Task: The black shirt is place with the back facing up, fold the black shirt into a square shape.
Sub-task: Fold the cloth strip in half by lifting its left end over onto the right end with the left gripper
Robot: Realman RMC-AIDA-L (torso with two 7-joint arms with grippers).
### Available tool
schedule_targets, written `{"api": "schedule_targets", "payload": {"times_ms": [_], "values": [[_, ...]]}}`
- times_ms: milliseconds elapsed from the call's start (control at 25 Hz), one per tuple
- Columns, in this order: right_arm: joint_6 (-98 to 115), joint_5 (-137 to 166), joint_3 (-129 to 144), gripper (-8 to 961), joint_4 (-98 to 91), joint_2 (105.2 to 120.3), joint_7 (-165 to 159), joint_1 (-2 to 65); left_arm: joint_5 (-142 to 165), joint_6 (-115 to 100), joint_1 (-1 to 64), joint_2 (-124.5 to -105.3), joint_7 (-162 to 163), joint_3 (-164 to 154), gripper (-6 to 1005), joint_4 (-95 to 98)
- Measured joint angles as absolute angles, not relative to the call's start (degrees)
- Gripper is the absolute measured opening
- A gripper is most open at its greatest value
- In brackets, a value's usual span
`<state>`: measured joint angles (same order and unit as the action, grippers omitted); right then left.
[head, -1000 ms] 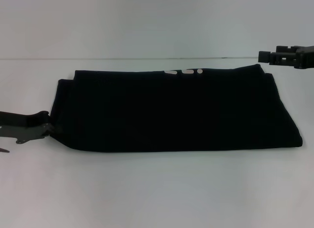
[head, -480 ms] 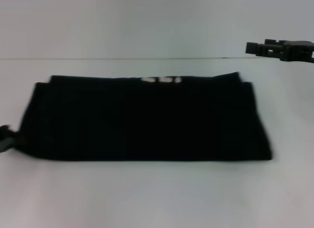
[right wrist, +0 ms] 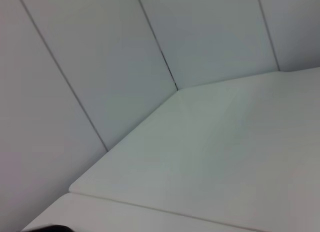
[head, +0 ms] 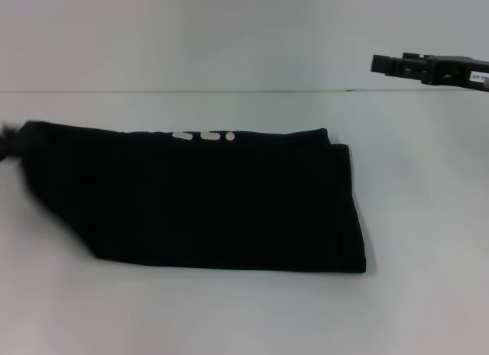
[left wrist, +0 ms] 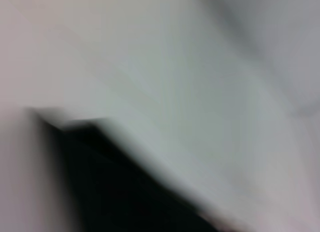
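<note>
Black shirt (head: 199, 198), folded oblong, white print (head: 202, 135) atop; left gripper's grip unclear, right gripper empty.

Looks like a lab test cell: bare white counter (head: 229, 317), plain white panel walls (right wrist: 100, 57) all round.

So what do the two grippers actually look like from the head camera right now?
The right gripper is a black, blocky, rigid piece with squared notches along its length and a small pale label near the frame edge. Of the left gripper only a dark blurred sliver shows beside the black shirt, so its shape cannot be told. No cables show.
</note>
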<state>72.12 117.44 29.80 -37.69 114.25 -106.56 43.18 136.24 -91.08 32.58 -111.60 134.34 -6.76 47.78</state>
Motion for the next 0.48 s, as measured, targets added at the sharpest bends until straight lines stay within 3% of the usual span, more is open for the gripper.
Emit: {"api": "schedule_targets", "payload": {"times_ms": [120, 200, 240, 280, 480], "values": [[71.8, 115.98, 29.6, 914, -38.12, 113.62, -106.5, 41.22, 125.34, -95.95, 36.43, -112.66, 131.34, -11.11, 41, 42.37], [72.07, 113.98, 29.57, 914, -38.52, 112.76, -106.24, 39.13, 120.24, -96.59, 40.19, -115.04, 128.37, -16.05, 41, 37.98], [72.47, 113.05, 29.57, 913, -38.59, 112.27, -106.16, 38.28, 120.24, -96.59, 40.19, -115.04, 128.37, -16.05, 41, 37.98], [72.77, 111.96, 29.55, 913, -38.64, 111.61, -105.98, 37.19, 118.89, -95.63, 43.22, -118.04, 125.16, -19.35, 41, 35.29], [75.19, 109.11, 29.53, 911, -38.23, 109.35, -104.27, 33.15, 118.11, -86.81, 46.47, -123.8, 117.73, -24.13, 41, 26.92]]}}
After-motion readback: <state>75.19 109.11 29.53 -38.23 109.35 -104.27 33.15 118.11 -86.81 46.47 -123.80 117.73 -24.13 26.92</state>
